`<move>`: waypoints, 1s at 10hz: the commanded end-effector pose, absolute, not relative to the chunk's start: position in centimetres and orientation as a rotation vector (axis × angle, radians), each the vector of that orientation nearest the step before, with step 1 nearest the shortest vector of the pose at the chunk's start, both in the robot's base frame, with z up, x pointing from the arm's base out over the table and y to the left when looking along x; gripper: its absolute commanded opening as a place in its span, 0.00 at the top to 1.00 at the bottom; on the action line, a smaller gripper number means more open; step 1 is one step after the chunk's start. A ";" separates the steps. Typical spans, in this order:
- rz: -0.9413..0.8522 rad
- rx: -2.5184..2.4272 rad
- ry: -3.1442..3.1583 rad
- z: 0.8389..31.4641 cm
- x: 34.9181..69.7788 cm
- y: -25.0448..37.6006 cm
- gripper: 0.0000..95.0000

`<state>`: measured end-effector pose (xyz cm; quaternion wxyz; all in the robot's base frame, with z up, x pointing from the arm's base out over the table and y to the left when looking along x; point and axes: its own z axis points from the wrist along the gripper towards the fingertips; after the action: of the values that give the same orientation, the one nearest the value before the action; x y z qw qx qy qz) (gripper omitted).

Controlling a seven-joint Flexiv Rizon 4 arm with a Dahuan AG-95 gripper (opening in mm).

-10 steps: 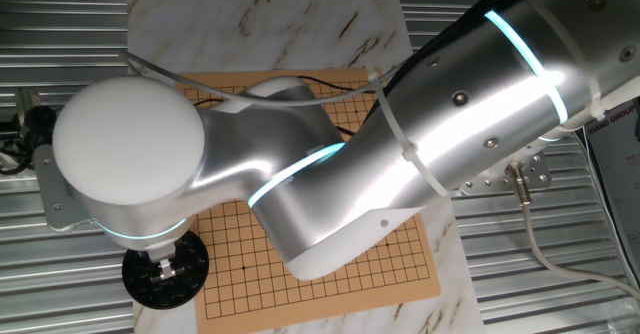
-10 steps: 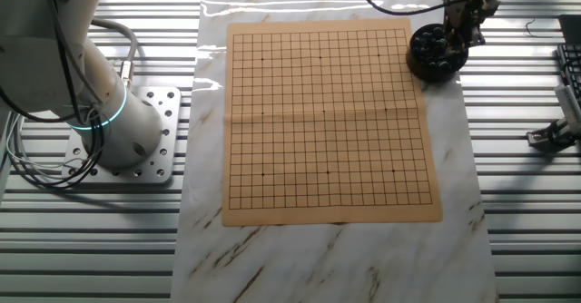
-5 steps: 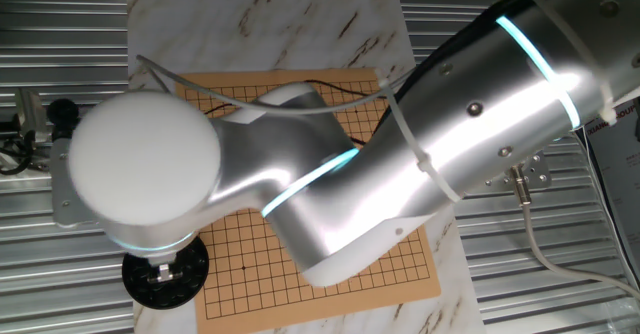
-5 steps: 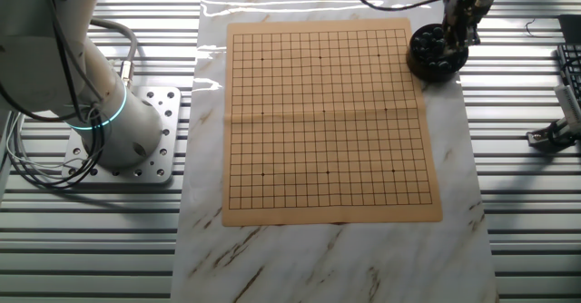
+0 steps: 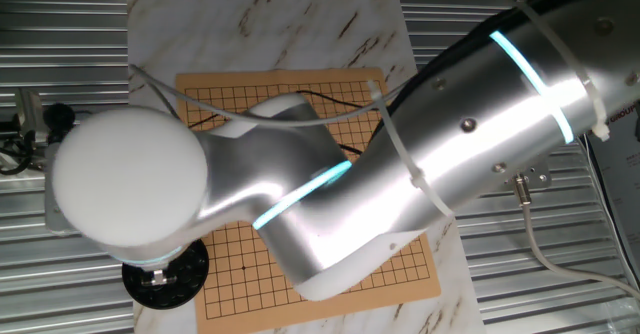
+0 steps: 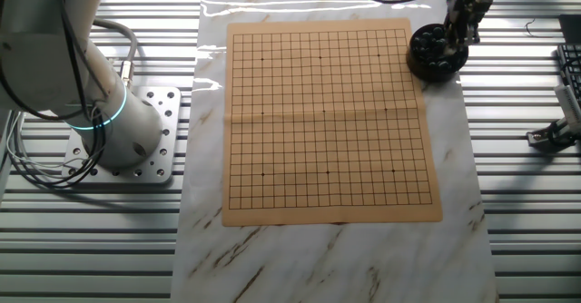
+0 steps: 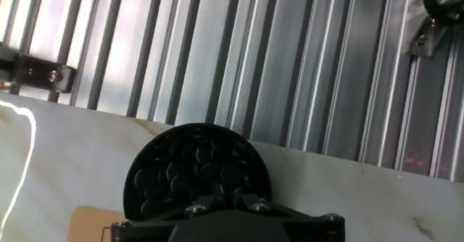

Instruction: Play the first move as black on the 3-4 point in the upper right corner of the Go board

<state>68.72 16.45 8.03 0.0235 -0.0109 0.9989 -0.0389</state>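
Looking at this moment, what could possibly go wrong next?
1. The black stones lie packed in the bowl, so the hand might lift two, or none.
2. The bowl sits beside the Go board; a push could shift it.
3. Fingertips are hidden, so grip is unverifiable.

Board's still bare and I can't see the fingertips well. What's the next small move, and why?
Probably lower the gripper a little further into the black bowl and close on one black stone. It hangs right over the stones, the Go board holds none, and whether anything is gripped cannot be told.
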 end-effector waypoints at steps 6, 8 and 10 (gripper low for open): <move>-0.155 -0.005 3.080 8.0 68.8 16.5 1.00; -0.138 0.015 3.077 7.9 68.8 16.5 1.00; -0.107 0.047 3.075 7.9 68.7 16.3 1.00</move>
<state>68.61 16.17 7.87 0.0319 0.0155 0.9988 -0.0349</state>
